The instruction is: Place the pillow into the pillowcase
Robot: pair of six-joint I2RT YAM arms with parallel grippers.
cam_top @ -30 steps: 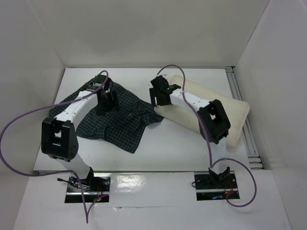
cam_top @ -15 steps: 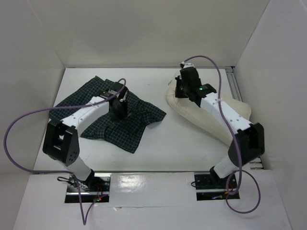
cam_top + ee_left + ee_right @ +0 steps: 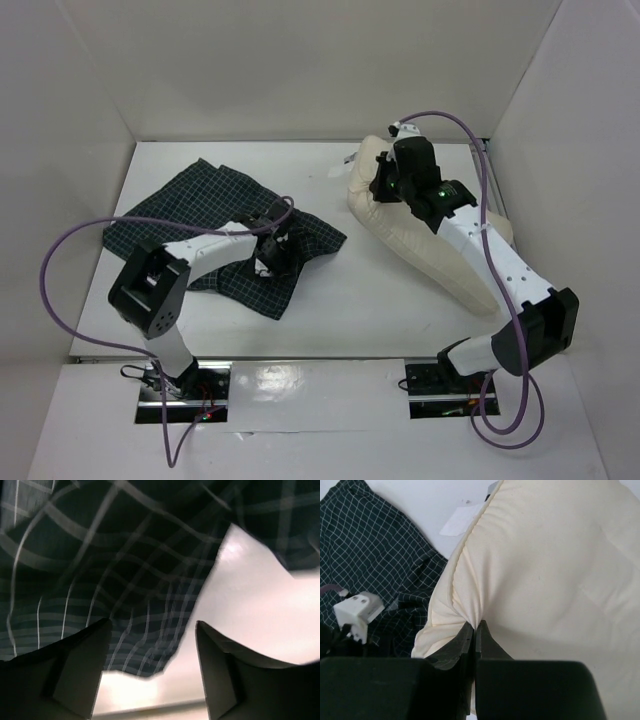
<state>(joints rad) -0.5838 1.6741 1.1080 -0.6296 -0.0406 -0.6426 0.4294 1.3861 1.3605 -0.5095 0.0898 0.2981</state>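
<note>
The cream pillow (image 3: pixel 440 245) lies at the right, its left end bunched and raised. My right gripper (image 3: pixel 385 187) is shut on a pinch of fabric at that end; in the right wrist view the jaws (image 3: pixel 476 626) meet on a fold of the pillow (image 3: pixel 555 565). The dark checked pillowcase (image 3: pixel 195 215) lies crumpled at the left. My left gripper (image 3: pixel 275 258) hangs over its near right part, open. In the left wrist view the fingers (image 3: pixel 85 665) stand wide apart, and the hem of the pillowcase (image 3: pixel 125 555) lies between and beyond them over white table.
White walls close in the table at the back and both sides. A metal rail (image 3: pixel 492 175) runs along the right edge. A small white tag (image 3: pixel 457 521) lies on the table by the pillow's far left corner. Purple cables (image 3: pixel 60 270) loop off both arms.
My right gripper has shut on the pillow's left end and drawn it up and back. The left gripper has slid right and nearer across the pillowcase.
</note>
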